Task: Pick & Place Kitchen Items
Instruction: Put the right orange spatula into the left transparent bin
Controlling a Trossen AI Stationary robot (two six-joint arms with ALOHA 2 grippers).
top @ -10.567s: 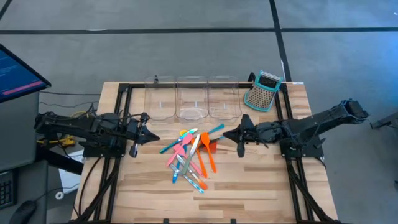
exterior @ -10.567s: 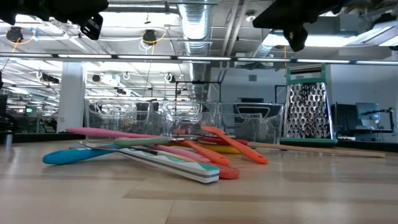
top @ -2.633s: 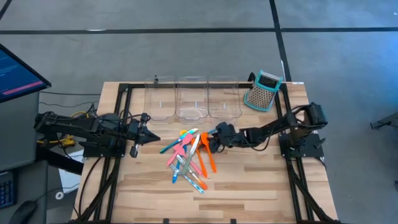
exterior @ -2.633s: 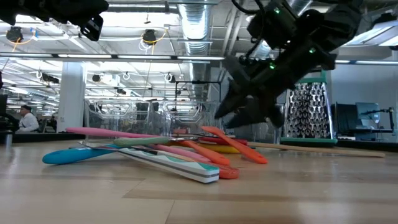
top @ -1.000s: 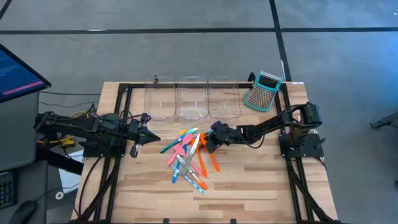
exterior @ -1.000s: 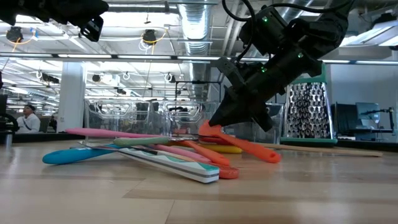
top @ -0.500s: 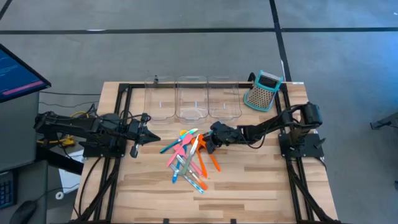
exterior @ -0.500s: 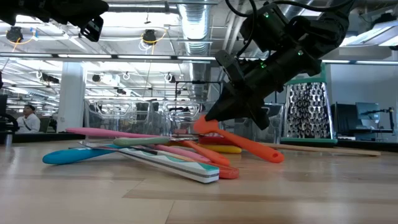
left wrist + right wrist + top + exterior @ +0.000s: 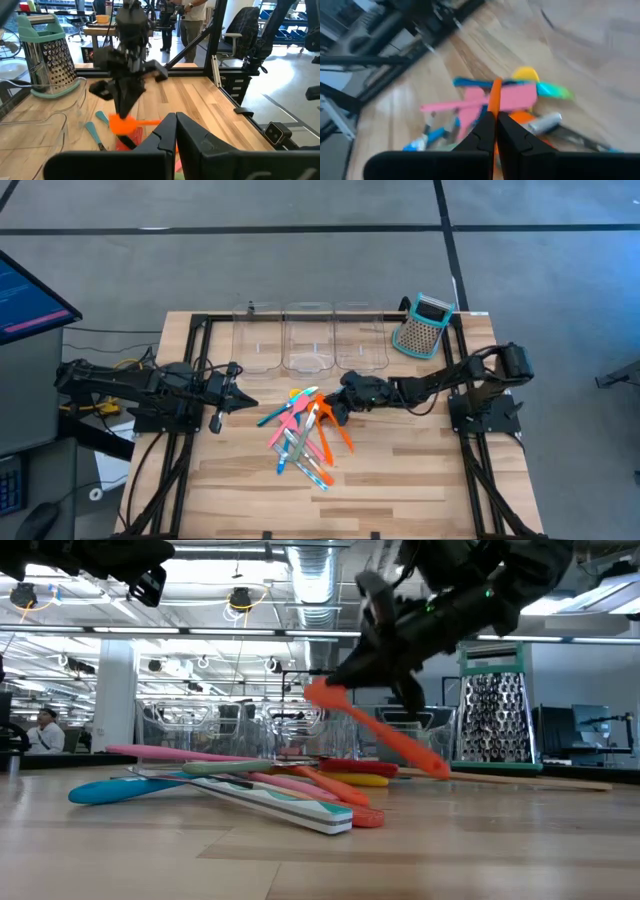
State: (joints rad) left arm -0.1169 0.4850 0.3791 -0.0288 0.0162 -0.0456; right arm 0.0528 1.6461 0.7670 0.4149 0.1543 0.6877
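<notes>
Wooden table (image 9: 400, 480) is carrying the utensil pile (image 9: 300, 435) at the frame's centre. Right gripper (image 9: 328, 412) is clenching one end of an orange spatula (image 9: 385, 735), which is hanging tilted above the pile. It could swing or slip out, being held so near its end. Left gripper (image 9: 238, 397), clenched and empty, is waiting at centre left.

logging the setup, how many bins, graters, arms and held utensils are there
bins: 3
grater: 1
arms: 2
spatula in right hand: 1
total: 7
</notes>
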